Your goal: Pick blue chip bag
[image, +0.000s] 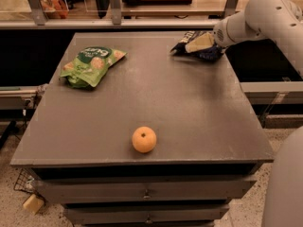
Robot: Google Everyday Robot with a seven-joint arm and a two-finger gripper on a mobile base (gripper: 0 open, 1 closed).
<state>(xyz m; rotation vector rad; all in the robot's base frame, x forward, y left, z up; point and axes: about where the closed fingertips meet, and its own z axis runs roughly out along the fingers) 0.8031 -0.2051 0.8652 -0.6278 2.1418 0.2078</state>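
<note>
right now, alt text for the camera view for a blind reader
The robot's pincer is at the blue chip bag at the far right corner of a dark table. A green snack bag lies far left, an orange near the front edge.

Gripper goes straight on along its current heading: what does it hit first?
The blue chip bag: the gripper is right at it, near the table's far corner, pointing into it. Whether they touch is unclear.

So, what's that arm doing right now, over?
Gripper on the blue chip bag, far right corner of the table. Bag lying on the tabletop. Green snack bag and orange well apart, nothing blocking.
</note>
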